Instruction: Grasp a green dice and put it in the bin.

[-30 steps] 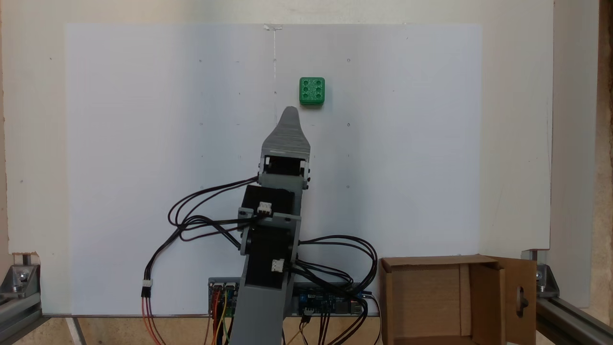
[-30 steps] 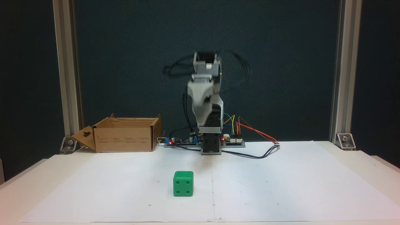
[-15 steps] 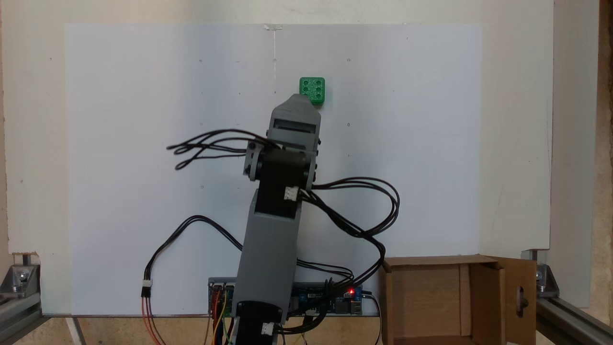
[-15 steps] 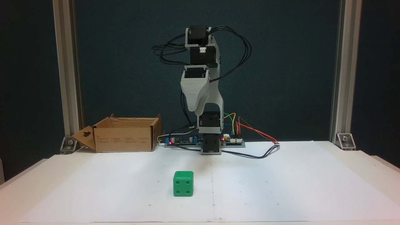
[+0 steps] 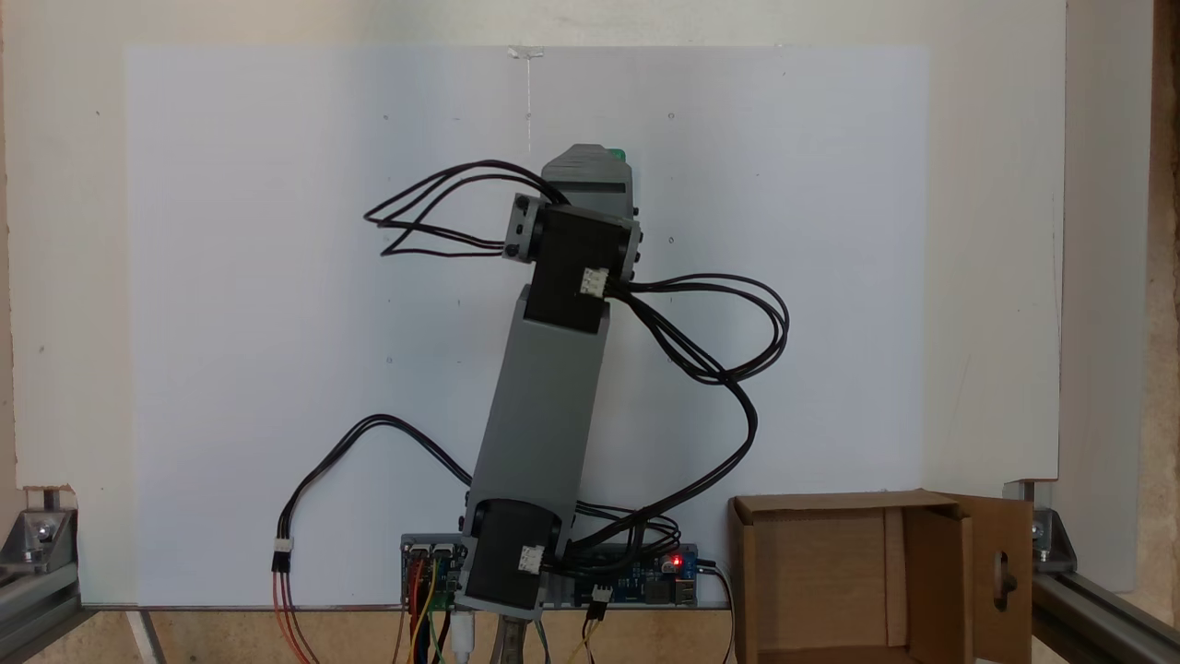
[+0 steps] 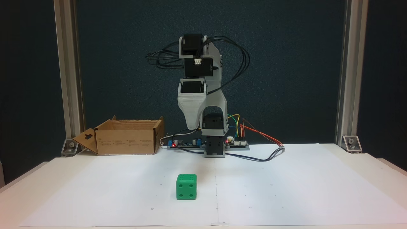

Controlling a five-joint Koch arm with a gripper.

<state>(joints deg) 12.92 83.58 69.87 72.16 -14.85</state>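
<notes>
Your gripper (image 6: 192, 126) hangs high above the green dice (image 6: 186, 187), gripping nothing; you cannot tell how open it is.

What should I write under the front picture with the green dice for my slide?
The gripper hangs high above the green dice on white paper, with the bin behind.

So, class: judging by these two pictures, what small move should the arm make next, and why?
Probably lower the pincer towards the dice. From the front it hangs well above the dice, which sits untouched on the paper; from above, the arm already covers most of it.
</notes>
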